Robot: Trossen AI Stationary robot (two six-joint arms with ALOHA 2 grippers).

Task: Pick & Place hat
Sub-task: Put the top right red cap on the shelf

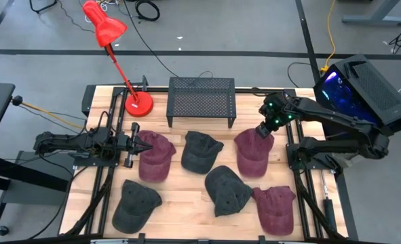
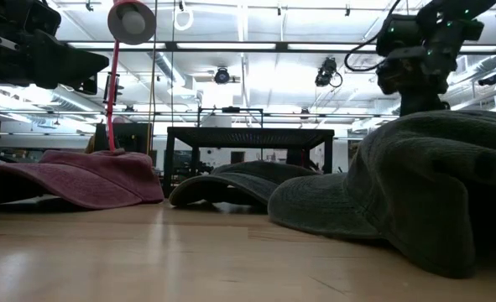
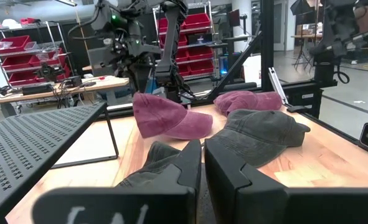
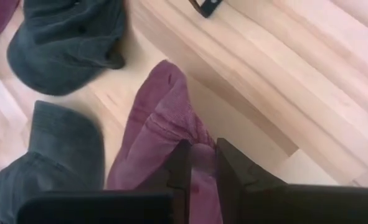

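Several caps lie on the wooden table (image 1: 186, 183), some maroon and some dark grey. My right gripper (image 1: 263, 130) is shut on the maroon hat (image 1: 253, 154) at the right of the table, seen from the side in the left wrist view (image 3: 170, 117). My left gripper (image 1: 146, 144) is shut and points level toward the right, over the edge of another maroon cap (image 1: 156, 159); I see nothing between its fingers (image 3: 190, 171). In the low view a dark cap (image 2: 415, 184) hides the held hat. My right gripper pinches a fold of the maroon hat's crown (image 4: 199, 155) between its two fingers, at the crown's far side, away from the brim (image 3: 196, 124). The fingers slant down from above. The hat hangs tilted below them, brim end lowest; whether that end touches the table cannot be told.
A black mesh rack (image 1: 201, 100) stands at the far middle, with a red desk lamp (image 1: 138, 102) to its left. Dark caps lie at the middle (image 1: 200, 150), near middle (image 1: 226, 190) and near left (image 1: 136, 203), and a maroon one at near right (image 1: 276, 209).
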